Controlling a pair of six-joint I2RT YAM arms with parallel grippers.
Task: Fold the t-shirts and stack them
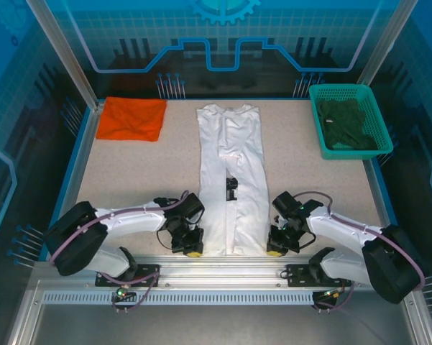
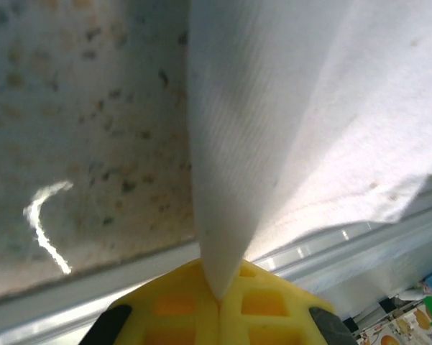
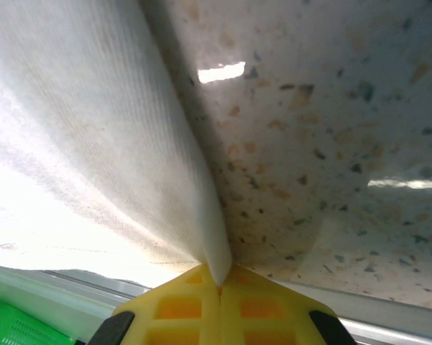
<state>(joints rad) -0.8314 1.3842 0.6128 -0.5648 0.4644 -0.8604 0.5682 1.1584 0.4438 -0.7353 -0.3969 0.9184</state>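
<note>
Left gripper [image 2: 219, 300], right gripper [image 3: 220, 286] pinch t-shirt [image 1: 230, 154]; corners hidden.

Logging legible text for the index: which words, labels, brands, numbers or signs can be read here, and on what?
No readable text anywhere.
Black marks on the white t-shirt: too small to tell if they are letters.
Gear emblem on the back panel: a drawing, no words.
Colourful patch, lower right corner of the left wrist view: blurred, unreadable.

Robot lab cell: speckled table [image 1: 129, 180], blue gear-printed panels [image 1: 287, 29].
</note>
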